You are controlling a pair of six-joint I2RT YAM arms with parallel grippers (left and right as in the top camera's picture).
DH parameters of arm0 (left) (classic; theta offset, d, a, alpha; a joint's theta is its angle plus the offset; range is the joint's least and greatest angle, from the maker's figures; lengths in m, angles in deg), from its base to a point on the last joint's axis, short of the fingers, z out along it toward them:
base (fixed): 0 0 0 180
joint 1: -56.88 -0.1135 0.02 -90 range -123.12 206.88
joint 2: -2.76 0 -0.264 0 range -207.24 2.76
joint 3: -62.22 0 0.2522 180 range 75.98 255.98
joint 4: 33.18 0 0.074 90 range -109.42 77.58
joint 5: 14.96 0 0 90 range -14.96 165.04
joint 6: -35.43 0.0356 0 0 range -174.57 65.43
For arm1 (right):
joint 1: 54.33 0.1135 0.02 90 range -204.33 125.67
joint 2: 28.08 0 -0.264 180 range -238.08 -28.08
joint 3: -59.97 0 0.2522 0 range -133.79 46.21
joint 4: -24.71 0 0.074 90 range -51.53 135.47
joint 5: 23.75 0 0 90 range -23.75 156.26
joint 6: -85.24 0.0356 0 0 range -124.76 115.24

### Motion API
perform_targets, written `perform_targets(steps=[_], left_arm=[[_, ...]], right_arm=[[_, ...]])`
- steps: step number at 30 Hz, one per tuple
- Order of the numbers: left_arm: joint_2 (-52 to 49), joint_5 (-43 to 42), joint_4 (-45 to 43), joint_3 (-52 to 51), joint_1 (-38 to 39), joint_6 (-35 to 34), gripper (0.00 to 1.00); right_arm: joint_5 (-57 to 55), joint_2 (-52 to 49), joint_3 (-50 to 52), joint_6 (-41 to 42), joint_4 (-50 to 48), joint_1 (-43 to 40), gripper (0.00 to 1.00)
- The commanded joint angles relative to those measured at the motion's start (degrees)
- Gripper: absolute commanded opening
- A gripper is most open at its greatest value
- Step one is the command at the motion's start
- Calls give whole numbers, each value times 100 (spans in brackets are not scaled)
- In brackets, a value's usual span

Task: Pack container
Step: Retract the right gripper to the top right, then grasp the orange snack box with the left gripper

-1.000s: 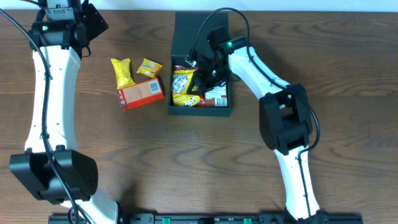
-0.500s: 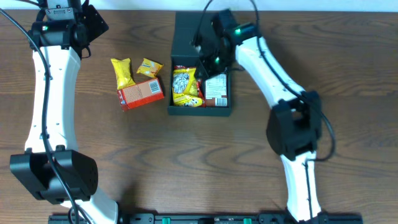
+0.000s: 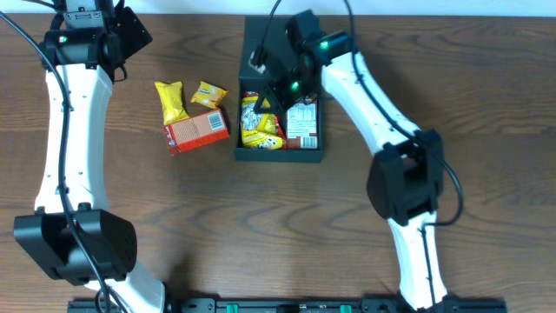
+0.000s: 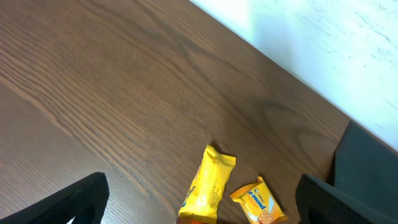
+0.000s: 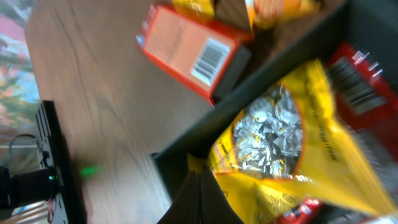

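The left arm (image 3: 65,130) is stretching along the left edge of the tabletop (image 3: 486,130) to its far-left corner. The left claw (image 4: 202,190) is gaping wide (fingers (image 4: 74,202) showing only at the wrist view's lower corners). The right arm (image 3: 365,96) is bending toward the middle of the far edge, and the right claw (image 5: 200,190) is pinching fully together, angled downward.

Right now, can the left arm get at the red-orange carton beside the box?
Probably yes. The carton lies beside the container, nothing on top of it; the left gripper is open, and the right gripper is over the container.
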Motion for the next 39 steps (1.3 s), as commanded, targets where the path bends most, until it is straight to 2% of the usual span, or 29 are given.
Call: perform_targets(steps=[1, 8, 15, 18, 19, 23, 29, 34, 36, 37, 38, 39], left_arm=[[-33, -15, 9, -2, -15, 142, 97], [-33, -17, 48, -44, -13, 407, 97], [-35, -22, -11, -448, -13, 837, 97], [-35, -212, -79, -688, -2, 1436, 97], [-35, -511, -122, -824, -2, 1773, 97], [-35, -1084, -166, -1169, -2, 2354, 97], [-35, -1314, -175, -1622, 2, 2393, 97], [-35, -1408, -420, -1926, 175, 2391, 98], [-35, -1408, -629, -2026, 341, 2389, 96], [-35, -1403, -728, -2063, 459, 2369, 95], [-35, -1357, -769, -2081, 586, 2243, 95], [-35, -1292, -765, -2081, 673, 2122, 95]], right_arm=[[173, -356, 55, -103, -46, 68, 2], [-1187, -802, 55, 734, -151, 57, 1], [-1161, -782, -129, 728, 48, 39, 2], [-1161, -608, -498, 590, 326, -4, 1], [-1161, -476, -702, 507, 413, -28, 1], [-1167, 68, -1211, 275, 452, -157, 2], [-1711, 892, -1351, 188, 306, -627, 1], [-1740, 1019, -1351, 310, 321, -1259, 2], [-1740, 1016, -1351, 393, 321, -1473, 12], [-1740, 1019, -1351, 398, 319, -1554, 32], [-1740, 1019, -1351, 501, 321, -1655, 61], [-1740, 1019, -1351, 566, 343, -1731, 66]])
